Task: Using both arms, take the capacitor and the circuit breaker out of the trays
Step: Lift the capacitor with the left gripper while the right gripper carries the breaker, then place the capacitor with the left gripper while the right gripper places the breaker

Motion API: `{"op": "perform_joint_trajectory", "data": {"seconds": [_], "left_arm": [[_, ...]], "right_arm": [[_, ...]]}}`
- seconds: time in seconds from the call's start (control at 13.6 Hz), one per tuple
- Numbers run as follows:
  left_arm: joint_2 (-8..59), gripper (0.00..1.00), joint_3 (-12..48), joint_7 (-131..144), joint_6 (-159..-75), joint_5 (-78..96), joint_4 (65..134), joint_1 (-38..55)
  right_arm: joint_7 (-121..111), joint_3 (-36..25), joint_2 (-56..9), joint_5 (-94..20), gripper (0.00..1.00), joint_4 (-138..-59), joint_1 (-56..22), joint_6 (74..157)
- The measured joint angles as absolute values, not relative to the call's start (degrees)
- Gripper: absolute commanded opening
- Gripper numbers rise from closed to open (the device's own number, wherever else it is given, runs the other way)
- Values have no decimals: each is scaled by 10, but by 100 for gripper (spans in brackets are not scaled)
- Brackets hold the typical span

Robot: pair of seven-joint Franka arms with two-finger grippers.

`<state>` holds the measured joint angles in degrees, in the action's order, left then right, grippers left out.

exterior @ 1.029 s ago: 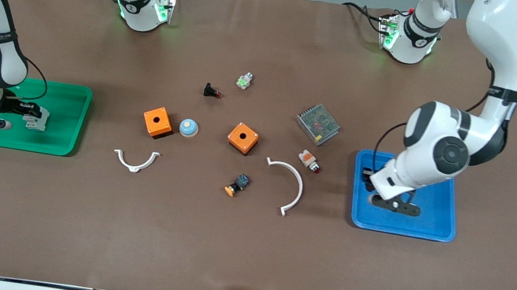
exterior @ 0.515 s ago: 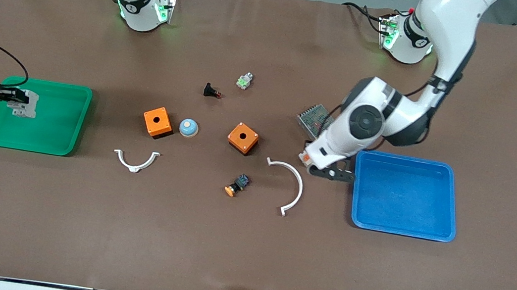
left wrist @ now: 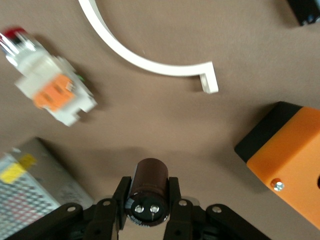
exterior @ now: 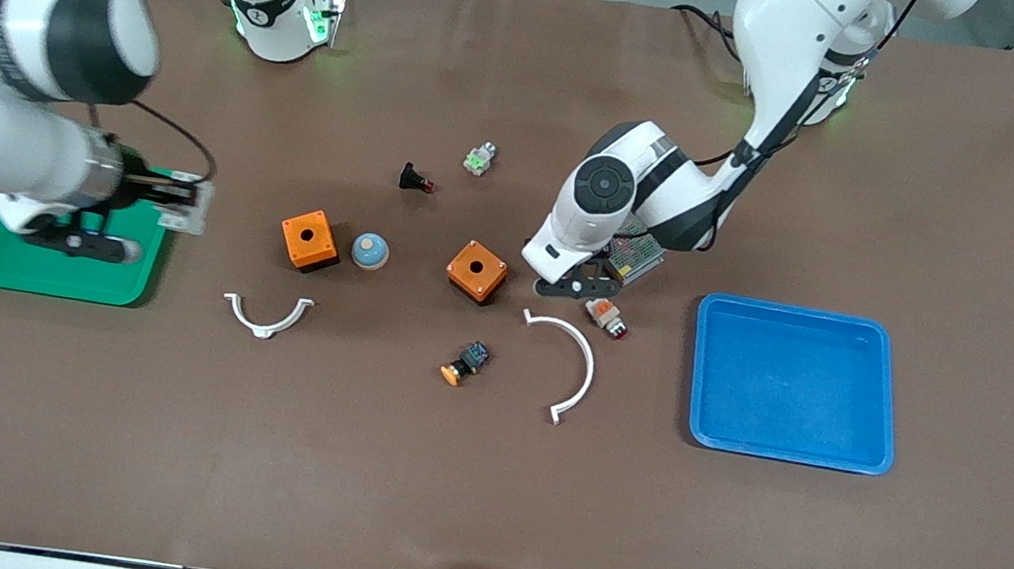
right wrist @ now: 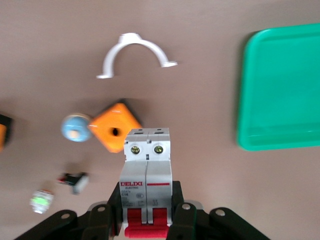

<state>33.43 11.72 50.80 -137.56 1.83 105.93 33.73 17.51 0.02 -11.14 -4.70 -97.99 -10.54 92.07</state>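
The left gripper (left wrist: 148, 212) is clamped on the capacitor (left wrist: 148, 192), which sits at the lower centre of the left wrist view with its pale terminals facing the camera. In the front view this gripper (exterior: 577, 286) hangs over the table at centre frame, between an orange box (exterior: 476, 271) and the metal mesh unit (exterior: 633, 254). The white-orange button (exterior: 606, 314) and the large white arc (exterior: 568, 359) lie just below it in the frame.

The right gripper (right wrist: 148, 212) grasps the breaker (right wrist: 147, 180) by its red end, at the lower centre of the right wrist view. In the front view the right gripper (exterior: 175, 204) holds the breaker (exterior: 187, 207) at mid-left frame, over the edge of the green tray (exterior: 52, 279) that faces the second orange box (exterior: 309, 240).

The blue tray (exterior: 796, 383) sits at mid-right frame.
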Motion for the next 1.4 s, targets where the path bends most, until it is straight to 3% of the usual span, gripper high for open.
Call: {"op": "perform_joint_trajectory", "data": {"seconds": [0.29, 0.37, 0.44, 0.51, 0.88, 1.18, 1.25, 1.32, 1.4], "left_arm": [[355, 5, 116, 536, -1405, 16, 1068, 355], [354, 27, 115, 536, -1405, 13, 1067, 355], [354, 70, 114, 536, -1405, 9, 1067, 355], [354, 98, 112, 536, -1405, 3, 1066, 354], [338, 100, 95, 536, -1386, -11, 1040, 339], [283, 100, 90, 515, -1221, -16, 931, 277], [270, 100, 90, 494, -1189, -17, 906, 256], [260, 100, 89, 471, -1168, -18, 890, 235], [250, 100, 88, 445, -1156, -18, 880, 213]], "right_arm": [[291, 0, -137, -84, 29, -1013, -211, 1036], [298, 0, -147, -90, 29, -1029, -230, 1072], [301, 0, -157, -91, 29, -1042, -245, 1100], [302, 0, -169, -92, 29, -1052, -257, 1122], [302, -1, -226, -93, 29, -1106, -294, 1258], [302, -1, -266, -93, 30, -1110, -311, 1307], [302, -1, -272, -93, 43, -1110, -313, 1312], [302, -1, -275, -93, 92, -1110, -314, 1314], [302, -1, -276, -93, 100, -1109, -314, 1314]]}}
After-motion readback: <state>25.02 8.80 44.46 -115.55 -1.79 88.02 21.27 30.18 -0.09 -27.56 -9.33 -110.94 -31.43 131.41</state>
